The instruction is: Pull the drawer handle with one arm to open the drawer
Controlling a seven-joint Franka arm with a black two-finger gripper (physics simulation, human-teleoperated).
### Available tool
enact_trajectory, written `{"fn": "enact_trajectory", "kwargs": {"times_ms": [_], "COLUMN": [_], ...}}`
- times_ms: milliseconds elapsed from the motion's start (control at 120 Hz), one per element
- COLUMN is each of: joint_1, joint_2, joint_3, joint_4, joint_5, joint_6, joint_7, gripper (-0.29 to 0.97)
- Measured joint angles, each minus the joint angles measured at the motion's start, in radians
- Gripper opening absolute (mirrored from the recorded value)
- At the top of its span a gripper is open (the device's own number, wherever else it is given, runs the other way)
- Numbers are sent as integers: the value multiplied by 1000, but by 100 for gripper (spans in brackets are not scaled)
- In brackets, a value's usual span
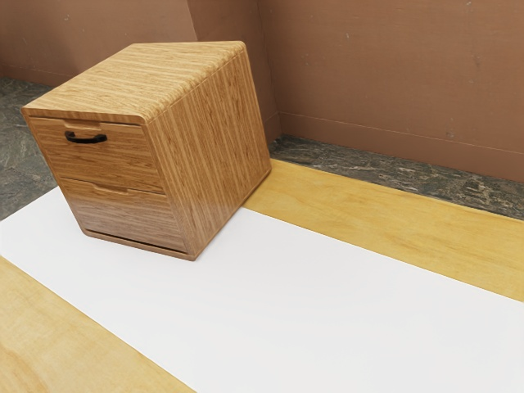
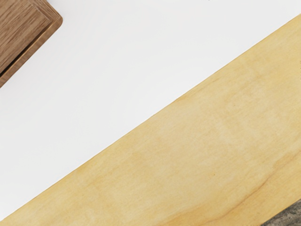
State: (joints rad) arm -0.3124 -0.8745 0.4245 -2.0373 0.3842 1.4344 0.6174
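Observation:
A wooden two-drawer cabinet (image 1: 176, 123) stands on a white mat (image 1: 286, 311) at the exterior view's left. Its upper drawer (image 1: 98, 151) carries a black handle (image 1: 85, 138) and sits flush with the front. The lower drawer (image 1: 127, 213) has no black handle that I can see. In the wrist view a corner of the cabinet (image 2: 23, 28) lies over the white mat (image 2: 117, 70).
The white mat covers the middle of a light wooden table (image 1: 393, 217). Brown walls (image 1: 393, 65) and a dark stone floor (image 1: 409, 172) lie behind. The wrist view also takes in the table's wood (image 2: 202, 155) and a sliver of floor (image 2: 289, 219).

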Motion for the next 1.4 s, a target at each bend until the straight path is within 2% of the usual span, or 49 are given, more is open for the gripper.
{"fn": "enact_trajectory", "kwargs": {"times_ms": [183,275,525,650,892,1125,1200,1400], "joint_1": [-36,-108,-179,-224,-299,-337,-365,-404], "joint_2": [8,31,138,190,324,395,421,441], "joint_3": [44,98,191,294,412,487,536,598], "joint_4": [4,27,130,197,324,347,360,357], "joint_5": [-10,-13,-15,-20,-27,-41,-43,-57], "joint_6": [82,109,174,194,227,274,292,368], "joint_7": [356,505,783,875,1008,1088,1104,1132], "gripper": [68,68,68,68,68,68,68,68]}}
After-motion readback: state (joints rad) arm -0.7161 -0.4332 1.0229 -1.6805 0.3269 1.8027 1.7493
